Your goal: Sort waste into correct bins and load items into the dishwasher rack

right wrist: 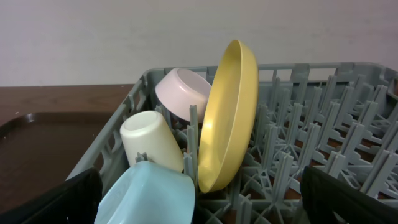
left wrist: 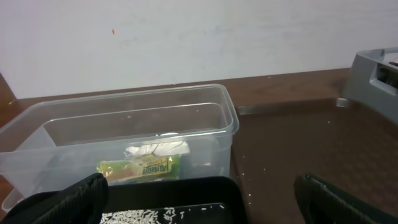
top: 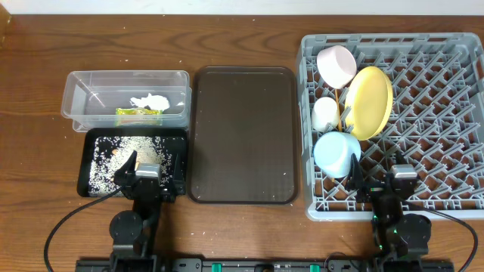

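Note:
The clear tub [top: 76,98] holds the white tissue [top: 149,100] and the green-and-yellow wrapper [top: 138,115]. In front of it, the black tray [top: 136,134] is strewn with rice [top: 113,162]. My left gripper [top: 150,169] hangs open over that tray's near edge, holding nothing; its wrist view shows the rice [left wrist: 143,216], wrapper [left wrist: 140,168] and tissue [left wrist: 158,149]. The grey rack [top: 439,91] holds the pink bowl [top: 336,64], yellow plate [top: 369,102], white cup [top: 326,113] and blue bowl [top: 336,153]. My right gripper [top: 378,176] stands open and empty over the rack's near edge, to the right of the blue bowl [right wrist: 149,196].
A large dark brown serving tray [top: 243,134] lies between the bins and the rack, with a few rice grains on it near the black tray. The right part of the rack is bare pegs. Cables run from both grippers to the table's front edge.

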